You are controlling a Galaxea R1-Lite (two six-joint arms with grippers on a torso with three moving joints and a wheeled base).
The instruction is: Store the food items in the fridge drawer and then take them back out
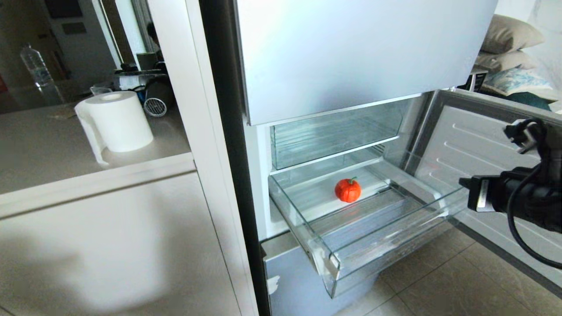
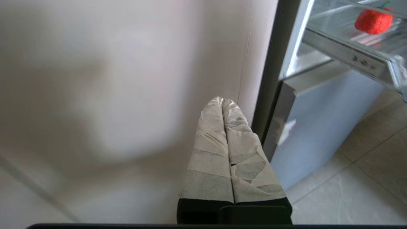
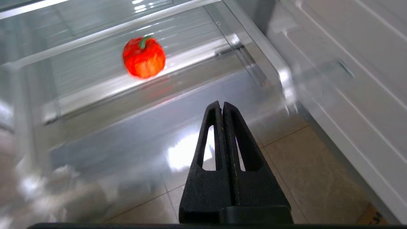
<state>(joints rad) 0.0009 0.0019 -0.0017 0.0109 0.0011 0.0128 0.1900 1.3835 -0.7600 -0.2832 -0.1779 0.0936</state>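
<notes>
White paper roll (image 1: 117,120) and water bottle (image 1: 38,70) on beige counter (image 1: 39,149); cushions (image 1: 505,44) beyond fridge door.

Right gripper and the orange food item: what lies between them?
Right wrist view: only the fridge drawer and its clear front wall separate the shut right gripper from the orange food item.

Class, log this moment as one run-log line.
item: small glossy orange-red pumpkin-shaped piece in pulled-out clear-plastic fridge drawer | right gripper: shut, empty, outside drawer front | left gripper: shut, parked by cabinet
</notes>
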